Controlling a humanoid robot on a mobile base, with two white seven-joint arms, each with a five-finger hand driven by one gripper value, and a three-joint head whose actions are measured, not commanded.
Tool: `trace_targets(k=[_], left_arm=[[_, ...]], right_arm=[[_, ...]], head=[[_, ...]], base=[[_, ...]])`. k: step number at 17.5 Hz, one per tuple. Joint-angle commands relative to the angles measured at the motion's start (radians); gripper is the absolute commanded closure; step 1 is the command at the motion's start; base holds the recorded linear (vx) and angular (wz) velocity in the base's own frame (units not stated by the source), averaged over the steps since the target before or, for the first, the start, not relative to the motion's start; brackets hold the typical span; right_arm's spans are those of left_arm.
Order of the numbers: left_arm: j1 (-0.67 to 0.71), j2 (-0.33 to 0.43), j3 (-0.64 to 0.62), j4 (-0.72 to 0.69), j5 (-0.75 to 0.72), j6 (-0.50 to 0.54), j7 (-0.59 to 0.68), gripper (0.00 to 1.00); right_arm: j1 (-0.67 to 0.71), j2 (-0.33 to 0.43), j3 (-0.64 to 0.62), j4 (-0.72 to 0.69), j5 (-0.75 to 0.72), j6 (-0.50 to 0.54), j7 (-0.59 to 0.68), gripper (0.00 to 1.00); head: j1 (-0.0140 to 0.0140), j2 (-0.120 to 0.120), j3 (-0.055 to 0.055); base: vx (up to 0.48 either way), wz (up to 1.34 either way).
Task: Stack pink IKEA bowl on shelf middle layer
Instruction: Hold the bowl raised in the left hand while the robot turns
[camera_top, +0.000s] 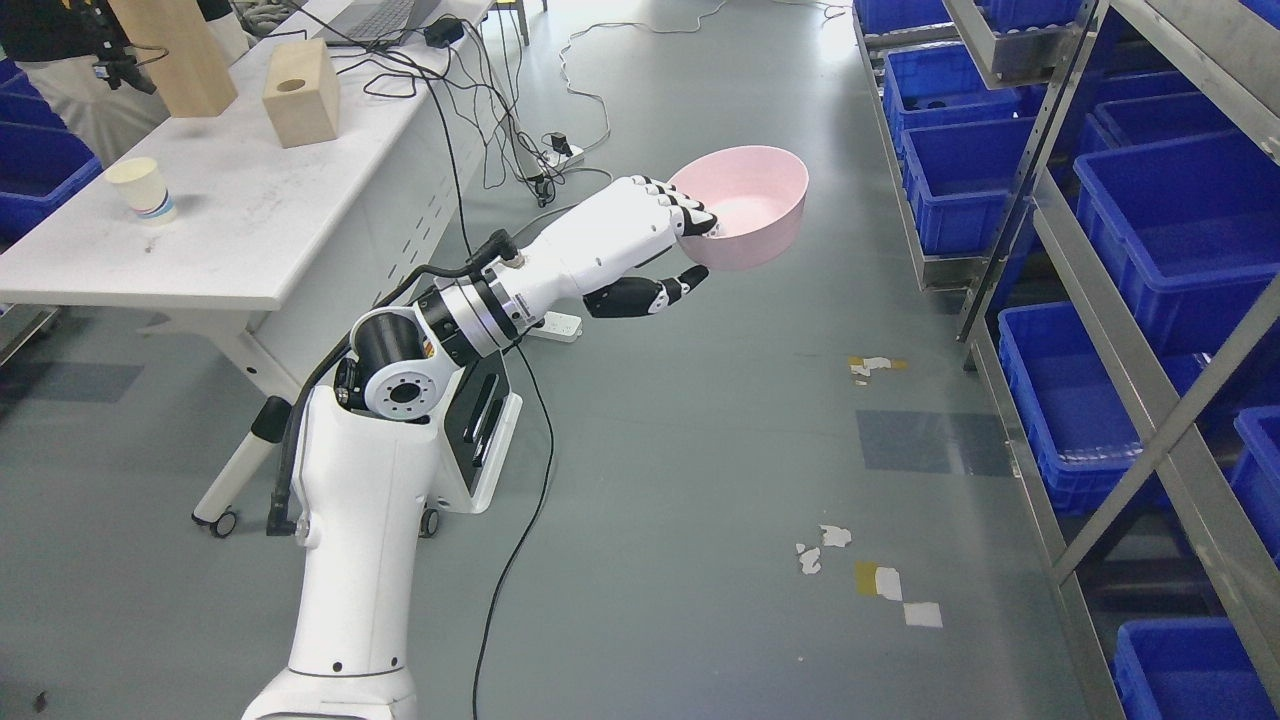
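Left hand (672, 240) grips pink bowl (752, 215) — aloft (tilted).

A pink bowl (748, 212) was gripped by the left hand (672, 240) above the floor, apart from the shelf (1150, 290).

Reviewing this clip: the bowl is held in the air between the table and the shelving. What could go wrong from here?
1. The left robot hand pinches only the near rim of the pink bowl, fingers inside and thumb beneath, so it may tip or slip.
2. A drop would land on the bare floor.
3. The metal shelf frame and blue bins crowd the right side; the bowl might clip them.
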Motion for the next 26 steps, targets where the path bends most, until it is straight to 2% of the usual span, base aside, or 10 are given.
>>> trace_targets(k=[1,15,21,26], left_arm=[[0.005,0.017,-0.010,0.008,0.010,0.000,0.002,0.98],[0.003,0.017,0.011,-0.004,0.010,0.000,0.003,0.98],[-0.003,0.017,0.008,-0.010,0.011,0.000,0.006,0.97],[-0.003,0.017,0.022,-0.021,0.014,0.000,0.006,0.97]], right_arm=[[0.016,-0.017,0.000,-0.017,0.000,0.000,0.000,0.00],[0.016,-0.017,0.000,-0.017,0.000,0.000,0.000,0.00],[0.016,-0.017,0.000,-0.017,0.000,0.000,0.000,0.00],[0.016,-0.017,0.000,-0.017,0.000,0.000,0.000,0.00]], head=[[0.0000,0.000,0.000],[0.0000,0.000,0.000],[0.0000,0.000,0.000],[0.0000,0.000,0.000]], base=[[0.411,-0.08],[0.332,0.11],[0.204,0.04],[0.098,-0.49]])
